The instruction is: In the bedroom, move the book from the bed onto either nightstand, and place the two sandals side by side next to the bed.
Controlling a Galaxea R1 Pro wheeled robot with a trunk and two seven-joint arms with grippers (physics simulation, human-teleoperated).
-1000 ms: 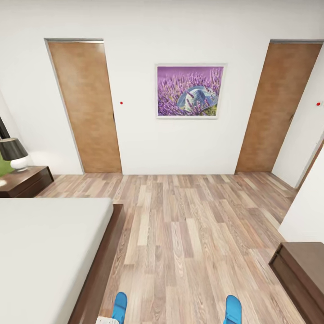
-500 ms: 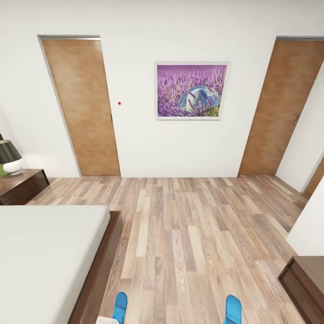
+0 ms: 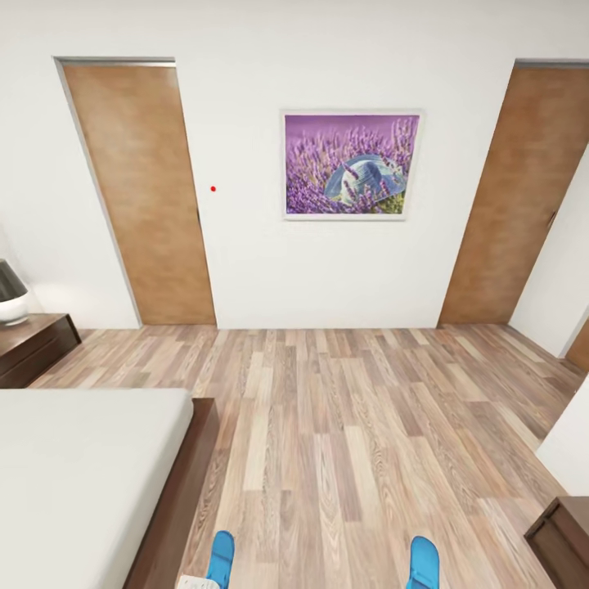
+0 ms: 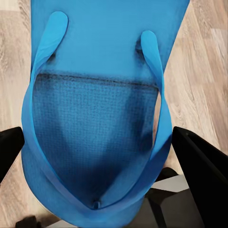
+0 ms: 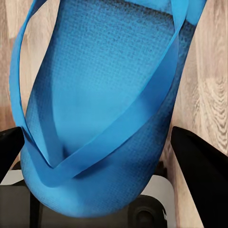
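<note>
Sandals first: one blue flip-flop in each gripper. Left wrist view: left sandal (image 4: pixel 95 114) lies footbed-up to the camera between the two black fingers (image 4: pixel 202 166) of the left gripper (image 4: pixel 102 156), toe end at the pincer, straps meeting just above it. Fingertips touch the sandal at its two sides, in plain view, so I judge it grasped. Right wrist view: same story, right sandal (image 5: pixel 104 104) across the right gripper (image 5: pixel 102 156), dark fingers (image 5: pixel 204 171) either side, grip point in plain view.

Head view: heel ends of both poke up at the lower edge, left sandal (image 3: pixel 220 556) and right sandal (image 3: pixel 423 561), well apart from each other, over plank floor (image 3: pixel 343 442). Bed (image 3: pixel 176 491) lies just beside the left sandal, on the left gripper's outer side. Nightstand (image 3: pixel 33 348) with a lamp base (image 3: pixel 11 294) stands far ahead-left, beyond the mattress. Second dark cabinet corner (image 3: pixel 564 536) sits outward of the right gripper. Book not sighted on the visible mattress.

Risks, as judgement:
- Thin floppy soles held by one end; could droop or slip out while driving.
- Left sandal close to the bed frame; a turn may clip it.
- Released from this spread, the pair lands apart, not side by side.

Containers: nightstand drawers closed, contents unseen.
</note>
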